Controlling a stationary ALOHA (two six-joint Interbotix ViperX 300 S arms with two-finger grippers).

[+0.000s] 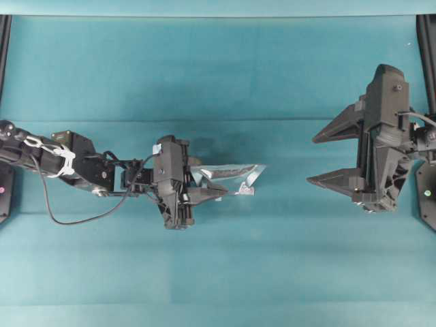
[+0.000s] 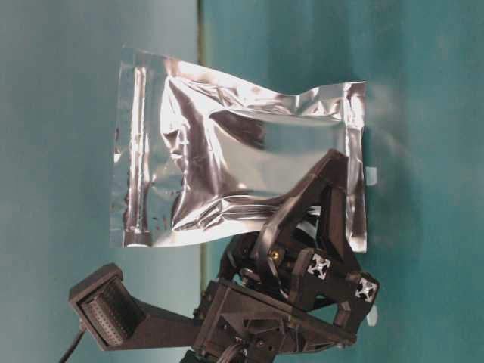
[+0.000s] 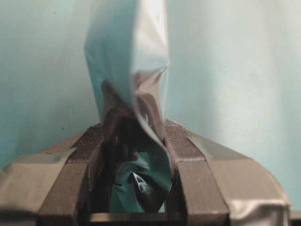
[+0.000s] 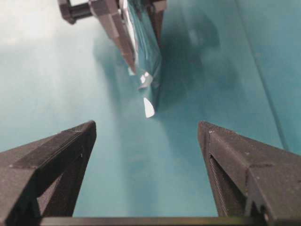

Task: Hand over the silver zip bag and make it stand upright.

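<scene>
in the overhead view, the left hand (image 1: 216,193) is reaching in from the left over the teal counter (image 1: 218,82), its fingers clamped on the silver zip bag (image 1: 231,174), which is showing edge-on as a thin bright strip pointing toward the middle. the right hand (image 1: 327,158) is sitting well apart on the right, its 2 fingers spread wide with nothing between them.

in the table-level view, the silver zip bag (image 2: 227,174) is showing its broad crinkled face, with sealed edges and a darker centre, and the left hand (image 2: 318,197) is gripping it near one lower corner.

in the left wrist view, the left hand (image 3: 136,160) is pinching the silver zip bag (image 3: 131,61), the foil running up and away from between the 2 dark fingers and bunching where they are meeting it.

in the right wrist view, the right hand (image 4: 146,141) is standing open, fingers far apart, and facing the silver zip bag (image 4: 149,70), which is showing edge-on between the fingers of the left hand (image 4: 141,52) beyond it.
</scene>
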